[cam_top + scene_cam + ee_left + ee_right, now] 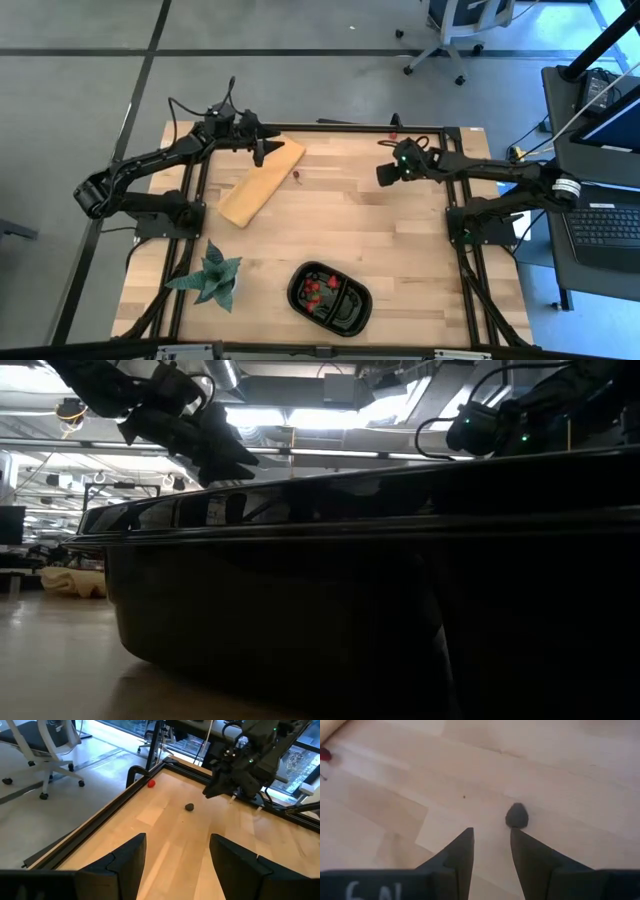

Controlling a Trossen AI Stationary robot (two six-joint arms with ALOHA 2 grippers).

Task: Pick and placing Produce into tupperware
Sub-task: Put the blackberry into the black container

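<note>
I'm working over a light wooden table (400, 240) with a black frame along its edges. A tan board (260, 181) lies flat at about ten o'clock, one red berry (301, 176) just beside it. The black tray (330, 297) sits at six o'clock, a green spiky plant (212, 278) at eight. A dark berry (517, 815) lies near one o'clock, and a red berry (150, 783) against the far rail.

Table (400, 235): lying pale and wooden inside a black frame.
Tan board (261, 181): lying diagonally at about ten o'clock.
Green spiky plant (212, 276): sitting at about eight o'clock.
Office chair (462, 22): standing beyond one o'clock.
Laptop (608, 225): sitting off-table at three o'clock.
</note>
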